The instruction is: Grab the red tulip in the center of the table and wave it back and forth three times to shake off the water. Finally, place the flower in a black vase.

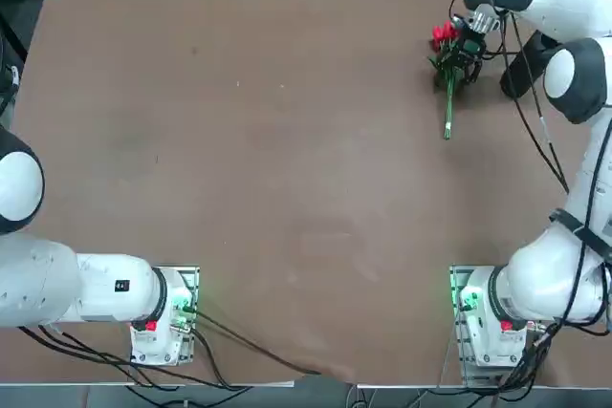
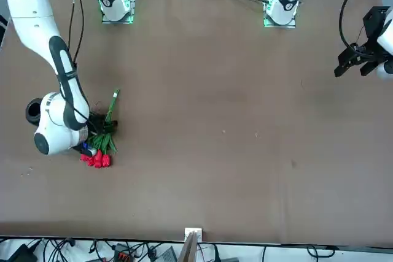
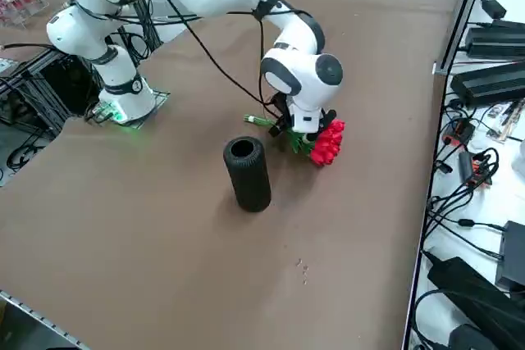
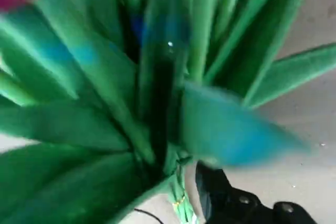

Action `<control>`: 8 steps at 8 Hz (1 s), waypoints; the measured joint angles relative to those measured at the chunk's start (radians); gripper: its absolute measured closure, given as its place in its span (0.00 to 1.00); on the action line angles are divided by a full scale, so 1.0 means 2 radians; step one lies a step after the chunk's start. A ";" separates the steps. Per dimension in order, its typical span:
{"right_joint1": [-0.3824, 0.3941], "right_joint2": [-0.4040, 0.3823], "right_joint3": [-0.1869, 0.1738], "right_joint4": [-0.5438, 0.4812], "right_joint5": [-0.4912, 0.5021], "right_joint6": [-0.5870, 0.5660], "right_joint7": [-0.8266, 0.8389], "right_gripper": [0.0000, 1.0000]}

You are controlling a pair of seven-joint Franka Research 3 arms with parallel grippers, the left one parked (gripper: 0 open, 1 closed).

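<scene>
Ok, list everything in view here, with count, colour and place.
tulip: one bunch, red blooms, green leaves and stems, at the right tool, blooms toward the table's far edge
vase: one, black, upright on the table, on the robot's right of the tulip
table: one, brown, under both arm bases
cables: many, black, along the far edge and by the arms
boxes: several, black, on the white surface past the far edge
left arm: one, white and black, at the robot's left
right arm: one, white and black, at the robot's right
right tool: one, black, among the tulip's leaves
</scene>
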 joint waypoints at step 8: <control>0.000 0.037 -0.001 0.065 -0.040 -0.059 0.000 0.07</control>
